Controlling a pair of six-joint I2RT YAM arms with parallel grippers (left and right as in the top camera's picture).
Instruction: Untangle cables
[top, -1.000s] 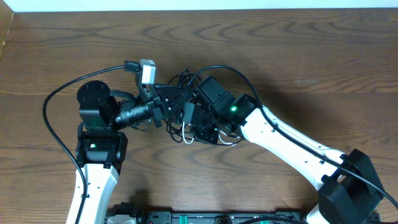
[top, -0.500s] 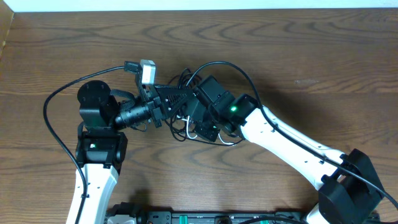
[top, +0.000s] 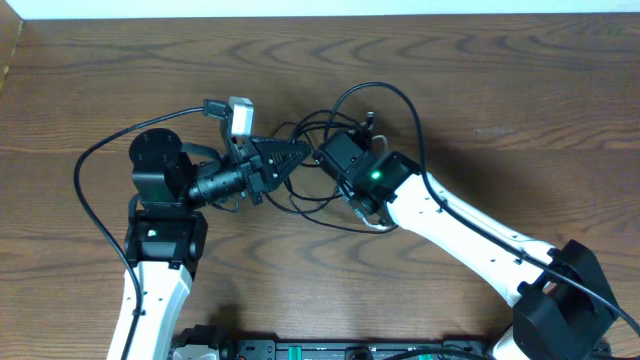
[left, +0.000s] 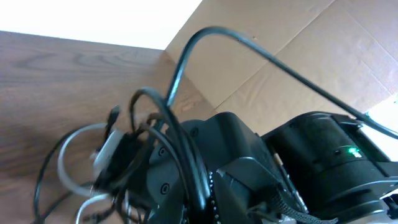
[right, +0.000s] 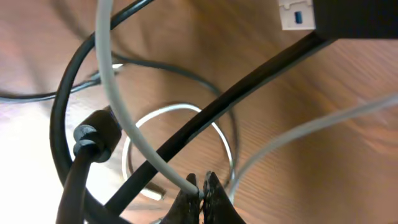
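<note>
From above, the cables (top: 300, 203) hang in loose loops above the brown worktop (top: 500, 90), in the middle, just beside the tip of the right arm (top: 440, 215). The left fingers (top: 298, 152) are together in a point right at the tangle; I cannot tell if they pinch a cord. In the left wrist view, black cords and a white loop sit close in front of the right arm. In the right wrist view, the right fingers (right: 194, 198) are clamped on the white part of the cables.
</note>
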